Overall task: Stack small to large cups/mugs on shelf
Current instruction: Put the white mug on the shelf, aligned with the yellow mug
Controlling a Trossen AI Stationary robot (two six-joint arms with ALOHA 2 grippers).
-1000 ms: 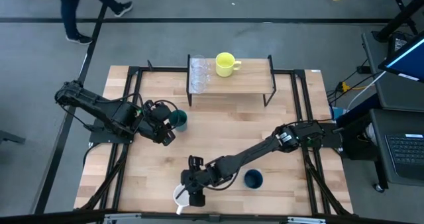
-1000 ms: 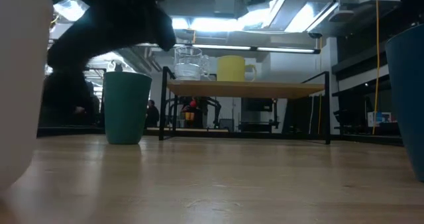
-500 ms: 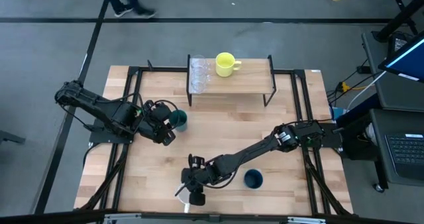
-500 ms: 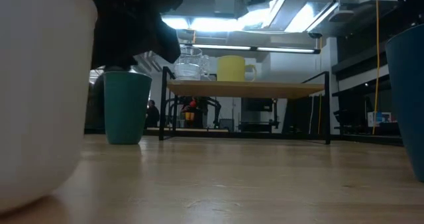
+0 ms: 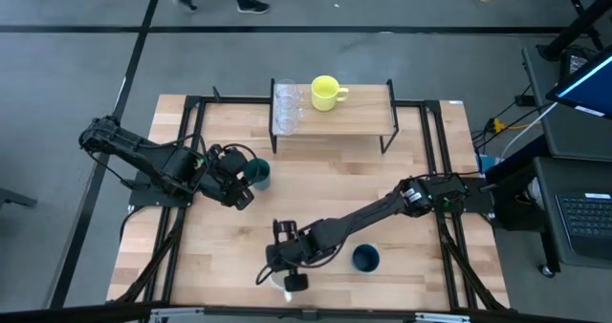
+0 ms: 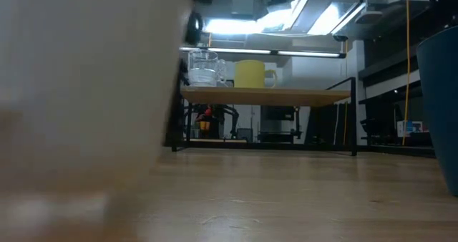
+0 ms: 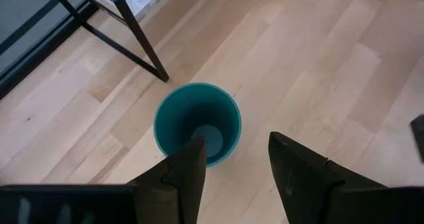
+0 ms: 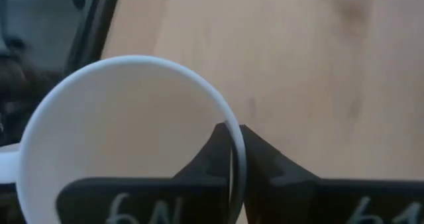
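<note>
A white mug [image 5: 278,284] sits near the table's front edge with my right gripper [image 5: 285,276] shut on its rim; it fills the left of the low view as white mug [image 6: 86,92]. A teal-green cup [image 7: 197,123] stands upright on the table just ahead of my open left gripper [image 7: 235,161], left of centre in the high view. The navy cup [image 5: 365,258] stands right of the white mug. On the shelf [image 5: 359,113] at the back stand two clear cups [image 5: 286,108] and a yellow mug [image 5: 325,92]. My right gripper pinches the white mug's wall at the rim [image 8: 233,141], on the side opposite the handle. One finger [image 8: 211,152] is inside the mug and the other outside. The fingers slant down from above and from the table's right. Whether the mug's base touches the table, I cannot tell.
The shelf's black legs [image 6: 175,113] stand on the table behind the cups. Bare wood lies between the shelf and the near cups. Black frame rails [image 5: 182,218] run along the table's left and right sides. A person walks on the floor beyond the far edge.
My right gripper has shut on the white mug's rim and rolled a little. The mug has shifted along the near edge toward the table's right; in the low view it now looms larger. A person has walked rightward beyond the table.
</note>
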